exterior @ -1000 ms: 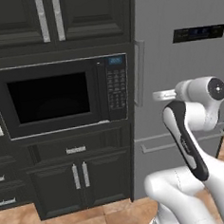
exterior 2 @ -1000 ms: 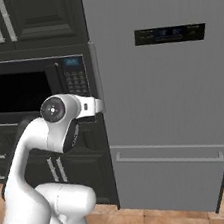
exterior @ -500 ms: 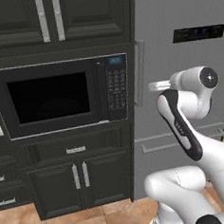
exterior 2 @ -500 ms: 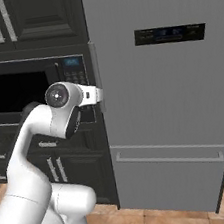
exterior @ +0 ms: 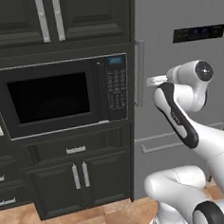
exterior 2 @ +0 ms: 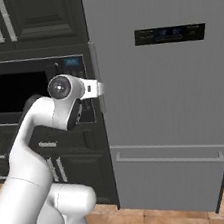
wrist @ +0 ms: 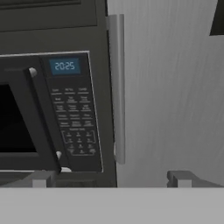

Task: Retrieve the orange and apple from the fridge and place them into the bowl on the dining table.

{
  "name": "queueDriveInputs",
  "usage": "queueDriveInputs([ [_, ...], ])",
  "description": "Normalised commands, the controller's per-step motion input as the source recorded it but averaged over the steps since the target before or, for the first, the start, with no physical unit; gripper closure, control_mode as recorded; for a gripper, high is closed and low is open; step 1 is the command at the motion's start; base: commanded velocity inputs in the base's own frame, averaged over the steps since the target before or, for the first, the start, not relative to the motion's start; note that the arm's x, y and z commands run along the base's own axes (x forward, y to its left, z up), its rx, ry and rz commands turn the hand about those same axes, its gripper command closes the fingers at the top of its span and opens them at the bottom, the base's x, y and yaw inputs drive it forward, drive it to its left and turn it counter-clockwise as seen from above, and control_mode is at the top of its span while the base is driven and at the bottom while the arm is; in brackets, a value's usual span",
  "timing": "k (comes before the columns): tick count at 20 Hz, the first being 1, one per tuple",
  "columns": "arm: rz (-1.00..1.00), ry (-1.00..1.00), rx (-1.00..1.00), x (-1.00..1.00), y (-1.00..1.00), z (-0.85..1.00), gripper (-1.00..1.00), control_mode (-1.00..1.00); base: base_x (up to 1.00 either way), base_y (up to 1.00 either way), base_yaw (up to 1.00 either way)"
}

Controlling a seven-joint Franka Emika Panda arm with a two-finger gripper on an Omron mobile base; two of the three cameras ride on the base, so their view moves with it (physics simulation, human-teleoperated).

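Arm: I have raised and extended it toward the fridge (exterior 2: 168, 101).
Gripper (exterior 2: 98, 88): now closer to the fridge handle (exterior 2: 97, 78), at mid-handle height.

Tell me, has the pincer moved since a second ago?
Yes. The open pincer has risen and closed in on the fridge handle, judged against the microwave beside it in both base views.
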Motion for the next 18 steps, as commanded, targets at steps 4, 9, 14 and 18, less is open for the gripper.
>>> queueDriveInputs([
  [4, 0.00, 0.00, 0.00, 0.22, 0.00, 0.00, -1.00, -1.00, 0.00, 0.00, 0.00],
  [9, 0.00, 0.00, 0.00, 0.28, 0.00, 0.00, -1.00, -1.00, 0.00, 0.00, 0.00],
  [14, 0.00, 0.00, 0.00, 0.47, 0.00, 0.00, -1.00, -1.00, 0.00, 0.00, 0.00],
  [18, 0.00, 0.00, 0.00, 0.38, 0.00, 0.00, -1.00, -1.00, 0.00, 0.00, 0.00],
])
